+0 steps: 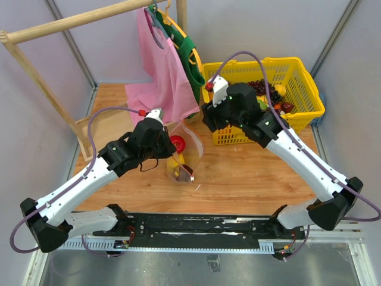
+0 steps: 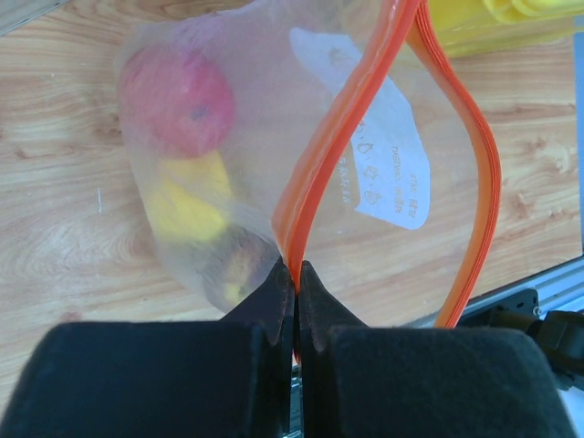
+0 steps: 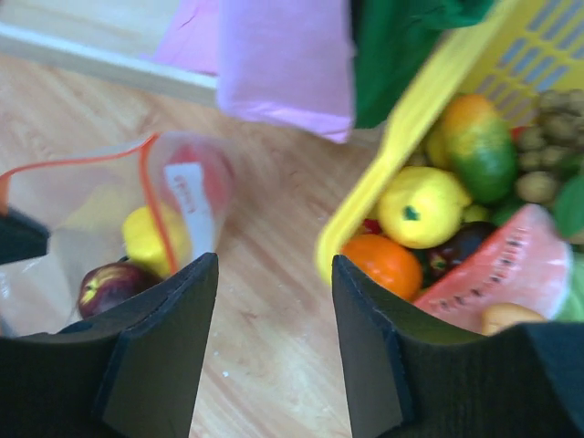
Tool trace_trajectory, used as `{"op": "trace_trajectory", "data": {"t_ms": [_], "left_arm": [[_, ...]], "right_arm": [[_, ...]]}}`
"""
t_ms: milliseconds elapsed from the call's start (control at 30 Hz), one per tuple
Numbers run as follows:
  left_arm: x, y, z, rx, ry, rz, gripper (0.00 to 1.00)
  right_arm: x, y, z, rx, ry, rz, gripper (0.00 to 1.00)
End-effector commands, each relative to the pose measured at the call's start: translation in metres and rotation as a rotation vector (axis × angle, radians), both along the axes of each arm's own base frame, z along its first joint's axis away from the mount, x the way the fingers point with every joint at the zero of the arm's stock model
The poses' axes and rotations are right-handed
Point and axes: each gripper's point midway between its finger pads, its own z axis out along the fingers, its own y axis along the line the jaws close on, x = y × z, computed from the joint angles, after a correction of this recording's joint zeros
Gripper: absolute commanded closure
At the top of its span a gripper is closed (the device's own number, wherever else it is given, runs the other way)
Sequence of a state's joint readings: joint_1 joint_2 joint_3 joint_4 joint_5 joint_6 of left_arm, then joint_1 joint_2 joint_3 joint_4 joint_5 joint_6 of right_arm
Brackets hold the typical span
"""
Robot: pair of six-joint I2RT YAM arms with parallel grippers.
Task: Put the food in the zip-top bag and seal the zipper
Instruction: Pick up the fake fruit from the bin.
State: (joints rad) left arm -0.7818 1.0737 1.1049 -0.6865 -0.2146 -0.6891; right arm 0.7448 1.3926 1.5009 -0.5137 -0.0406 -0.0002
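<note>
Zip-top bag [image 2: 265, 64] sits open-mouthed on the worktop [image 1: 250, 179] between the two arms, and it's got cargo: a red apple-like fruit [image 2: 178, 96], a yellow piece [image 2: 187, 205] and a darker reddish fruit [image 2: 233, 269] low down. Left gripper [image 2: 297, 274] has its jaws clamped tight on the middle of one side of the zipper [image 2: 342, 146], whose other orange strip bows away from the pinch. Right gripper [image 3: 274, 274] hangs with jaws parted and empty, the bag off to its left, the yellow basket [image 3: 401, 146] to its right, an orange [image 3: 388, 265] and a lemon [image 3: 422, 205] just beyond its fingers. That's the nearer arm to the basket, so I'd judge more picking comes before sealing.
</note>
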Motion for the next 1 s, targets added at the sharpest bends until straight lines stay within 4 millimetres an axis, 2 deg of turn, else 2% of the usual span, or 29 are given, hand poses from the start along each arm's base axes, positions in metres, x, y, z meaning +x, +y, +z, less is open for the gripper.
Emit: {"op": "trace_trajectory", "data": {"t_ms": [0,100,300,533,733,833,967], "left_arm": [[0.007,-0.010,0.013,-0.064,-0.033,0.006,1.00],[0.008,-0.011,0.013,-0.069,-0.034,0.004,1.00],[0.009,-0.011,0.013,-0.059,-0.039,0.003,1.00],[0.009,-0.009,0.011,-0.056,-0.042,0.004,1.00],[0.010,-0.011,0.009,-0.054,-0.039,-0.002,1.00],[0.009,-0.011,0.007,-0.049,-0.037,-0.006,1.00],[0.010,-0.010,0.006,-0.043,-0.041,-0.004,1.00]], "right_arm": [[0.028,-0.038,0.022,-0.004,-0.054,-0.113,0.45],[0.047,-0.059,0.025,0.003,-0.046,-0.172,0.43],[0.082,-0.080,0.010,0.048,0.024,-0.210,0.39],[0.120,-0.079,-0.031,-0.003,0.142,-0.198,0.33],[0.147,-0.084,-0.078,-0.045,0.255,-0.230,0.32],[0.153,-0.085,-0.102,-0.069,0.302,-0.230,0.31],[0.151,-0.077,-0.134,-0.080,0.396,-0.180,0.26]]}}
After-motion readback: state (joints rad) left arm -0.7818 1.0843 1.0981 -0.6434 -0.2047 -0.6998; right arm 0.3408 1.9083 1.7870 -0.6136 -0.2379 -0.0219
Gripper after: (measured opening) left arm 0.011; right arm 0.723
